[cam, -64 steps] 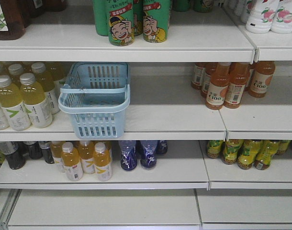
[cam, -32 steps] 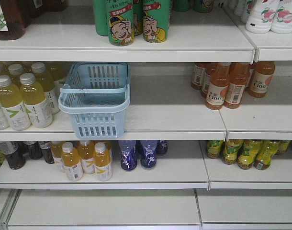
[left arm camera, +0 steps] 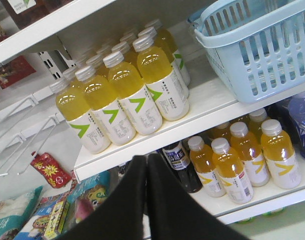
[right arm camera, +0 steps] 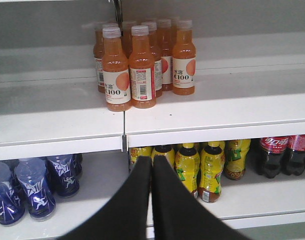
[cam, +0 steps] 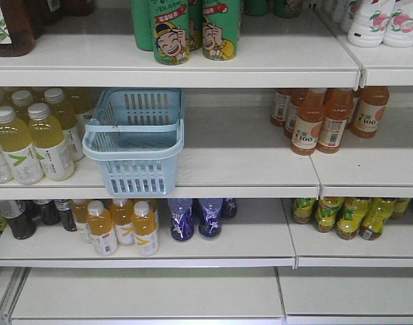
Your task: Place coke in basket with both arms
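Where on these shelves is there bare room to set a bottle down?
Middle shelf: a bare stretch between the basket and the orange bottles. Lower shelf: a gap between the blue bottles and the yellow-green bottles. The bottom shelf looks bare. Crowded: left of the basket, the pale yellow bottles.

- This is a shop, in the drinks aisle of a supermarket: long white shelves run in tiers one above another, each with a flat front lip.
- Each drink stands in its own block, a few identical bottles deep, with labels turned to the front: pale yellow bottles, orange bottles, green cans, blue bottles, yellow-labelled bottles and coke bottles.
- A pale blue shopping basket with swing handles sits on the middle shelf.
- In the left wrist view, wire hooks stick out from a white wall beside the shelving, with bright snack packets below them.
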Motion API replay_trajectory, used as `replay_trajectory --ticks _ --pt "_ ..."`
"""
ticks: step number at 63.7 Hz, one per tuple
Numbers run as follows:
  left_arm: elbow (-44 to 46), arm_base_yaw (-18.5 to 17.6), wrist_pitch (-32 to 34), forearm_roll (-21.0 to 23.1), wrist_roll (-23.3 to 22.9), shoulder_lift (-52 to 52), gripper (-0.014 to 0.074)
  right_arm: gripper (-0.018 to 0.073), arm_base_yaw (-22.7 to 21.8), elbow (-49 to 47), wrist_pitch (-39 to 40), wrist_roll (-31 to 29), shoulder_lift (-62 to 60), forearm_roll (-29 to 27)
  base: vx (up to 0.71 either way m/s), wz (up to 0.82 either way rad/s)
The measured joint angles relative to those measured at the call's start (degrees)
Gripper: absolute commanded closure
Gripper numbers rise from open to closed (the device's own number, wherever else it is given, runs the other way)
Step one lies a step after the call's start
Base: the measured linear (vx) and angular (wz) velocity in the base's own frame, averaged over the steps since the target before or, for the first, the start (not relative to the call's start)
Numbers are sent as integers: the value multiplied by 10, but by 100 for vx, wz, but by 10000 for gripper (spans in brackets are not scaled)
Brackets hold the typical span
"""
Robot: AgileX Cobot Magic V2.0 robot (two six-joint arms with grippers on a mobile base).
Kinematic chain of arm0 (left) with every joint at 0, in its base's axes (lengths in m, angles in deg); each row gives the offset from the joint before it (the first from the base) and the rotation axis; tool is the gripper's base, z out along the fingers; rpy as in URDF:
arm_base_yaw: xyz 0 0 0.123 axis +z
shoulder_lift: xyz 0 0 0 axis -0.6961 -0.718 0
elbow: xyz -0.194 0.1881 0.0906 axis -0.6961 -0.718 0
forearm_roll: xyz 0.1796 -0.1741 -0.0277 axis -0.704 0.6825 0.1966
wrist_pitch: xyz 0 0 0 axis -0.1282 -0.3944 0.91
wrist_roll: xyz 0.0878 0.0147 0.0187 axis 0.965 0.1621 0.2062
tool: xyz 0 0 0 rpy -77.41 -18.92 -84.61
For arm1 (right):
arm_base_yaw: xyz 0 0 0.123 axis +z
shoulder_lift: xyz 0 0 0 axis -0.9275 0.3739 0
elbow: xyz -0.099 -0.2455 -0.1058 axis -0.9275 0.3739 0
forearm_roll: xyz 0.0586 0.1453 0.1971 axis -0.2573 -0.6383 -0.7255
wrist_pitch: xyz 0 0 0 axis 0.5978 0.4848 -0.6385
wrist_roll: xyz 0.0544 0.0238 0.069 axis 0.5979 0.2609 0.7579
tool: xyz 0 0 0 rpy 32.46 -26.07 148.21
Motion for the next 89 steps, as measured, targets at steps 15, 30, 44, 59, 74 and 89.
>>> replay_trajectory --ticks 15,30,44,59,74,89 --pt "0 0 53 -4 0 0 603 564 0 0 0 0 0 0 0 0" --pt "0 0 212 -11 0 0 603 564 0 0 0 0 0 0 0 0" --pt "0 0 291 -15 0 0 603 564 0 0 0 0 0 0 0 0" --pt "0 0 318 12 -89 0 603 564 0 0 0 0 0 0 0 0" --pt "0 0 363 159 -469 0 603 564 0 0 0 0 0 0 0 0" --pt "0 0 380 180 -611 0 603 564 0 0 0 0 0 0 0 0"
